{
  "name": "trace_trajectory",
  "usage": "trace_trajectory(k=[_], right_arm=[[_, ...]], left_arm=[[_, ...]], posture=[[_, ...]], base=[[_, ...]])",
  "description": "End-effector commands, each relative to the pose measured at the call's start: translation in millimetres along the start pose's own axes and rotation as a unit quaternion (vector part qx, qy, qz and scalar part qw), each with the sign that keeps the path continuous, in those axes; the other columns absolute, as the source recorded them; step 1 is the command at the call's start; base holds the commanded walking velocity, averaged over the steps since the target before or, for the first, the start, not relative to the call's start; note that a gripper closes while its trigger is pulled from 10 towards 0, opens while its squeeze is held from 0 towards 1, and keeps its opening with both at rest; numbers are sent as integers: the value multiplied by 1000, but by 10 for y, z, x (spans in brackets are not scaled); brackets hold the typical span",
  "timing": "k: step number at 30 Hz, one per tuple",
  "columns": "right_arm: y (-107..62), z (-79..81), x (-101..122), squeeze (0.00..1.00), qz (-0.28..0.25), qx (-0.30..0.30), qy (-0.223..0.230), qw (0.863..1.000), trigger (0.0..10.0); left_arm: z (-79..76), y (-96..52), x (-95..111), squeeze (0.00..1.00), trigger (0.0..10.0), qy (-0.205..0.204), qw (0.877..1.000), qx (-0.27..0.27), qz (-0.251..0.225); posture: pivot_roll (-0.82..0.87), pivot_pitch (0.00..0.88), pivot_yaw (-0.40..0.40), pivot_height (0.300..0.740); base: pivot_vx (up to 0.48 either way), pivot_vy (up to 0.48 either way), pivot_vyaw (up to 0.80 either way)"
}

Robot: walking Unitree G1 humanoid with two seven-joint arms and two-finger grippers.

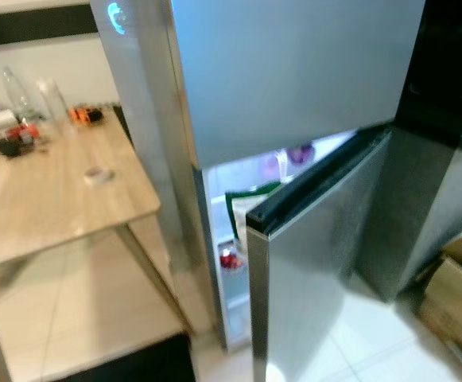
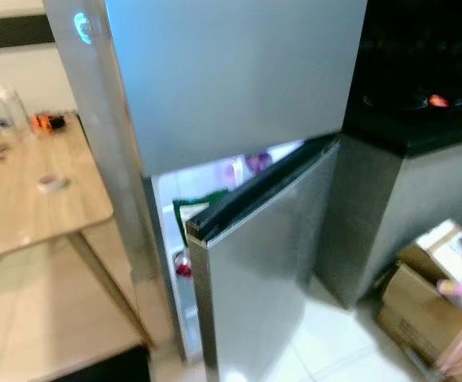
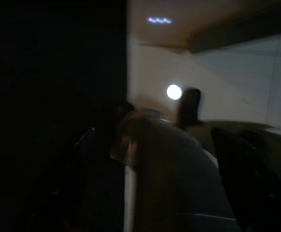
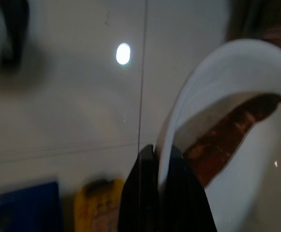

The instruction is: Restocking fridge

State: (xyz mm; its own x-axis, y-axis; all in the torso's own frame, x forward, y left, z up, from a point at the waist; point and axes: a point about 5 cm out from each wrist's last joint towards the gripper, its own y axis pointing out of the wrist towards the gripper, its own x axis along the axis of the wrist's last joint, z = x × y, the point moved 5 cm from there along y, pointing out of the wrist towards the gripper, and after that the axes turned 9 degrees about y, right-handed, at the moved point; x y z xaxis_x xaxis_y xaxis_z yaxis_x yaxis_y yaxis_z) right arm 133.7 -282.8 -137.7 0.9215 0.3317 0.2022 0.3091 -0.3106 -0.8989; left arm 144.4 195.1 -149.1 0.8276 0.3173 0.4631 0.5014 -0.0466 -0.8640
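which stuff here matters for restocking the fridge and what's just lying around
For the job:
- fridge, lower door ajar
- white bowl, rim pinched by the right end effector
- food on the fridge shelves

Lying about:
- wooden table with bottles
- cardboard boxes

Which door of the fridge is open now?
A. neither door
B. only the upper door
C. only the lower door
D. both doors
C: the lower door stands ajar, showing the lit shelves, while the upper door is shut flat.
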Motion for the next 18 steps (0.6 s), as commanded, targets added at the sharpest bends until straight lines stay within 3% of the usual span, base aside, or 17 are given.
trace_trajectory(k=[1, 5, 11, 18], right_arm=[[0, 11, 22, 0, -2, 2, 1, 1000, 10000], [1, -5, 15, 0, -2, 1, -1, 1000, 10000], [1, -10, 18, 0, -2, 1, -2, 1000, 10000], [1, -11, 24, 0, -2, 1, -2, 1000, 10000]], left_arm=[[43, -11, -9, 0, 10000, 5, 1000, 5, 3], [52, -13, -13, 0, 10000, 6, 1000, 7, 3], [84, -20, 17, 0, 10000, 16, 1000, 9, -4], [90, -23, 6, 0, 10000, 39, 999, 5, 5]], posture=[[-74, 0, 22, 740], [-76, 0, 23, 740], [-76, 0, 23, 740], [-76, 0, 23, 740]], base=[[-322, 0, 0], [-319, 0, 0], [0, 0, 0], [0, -433, 0]])
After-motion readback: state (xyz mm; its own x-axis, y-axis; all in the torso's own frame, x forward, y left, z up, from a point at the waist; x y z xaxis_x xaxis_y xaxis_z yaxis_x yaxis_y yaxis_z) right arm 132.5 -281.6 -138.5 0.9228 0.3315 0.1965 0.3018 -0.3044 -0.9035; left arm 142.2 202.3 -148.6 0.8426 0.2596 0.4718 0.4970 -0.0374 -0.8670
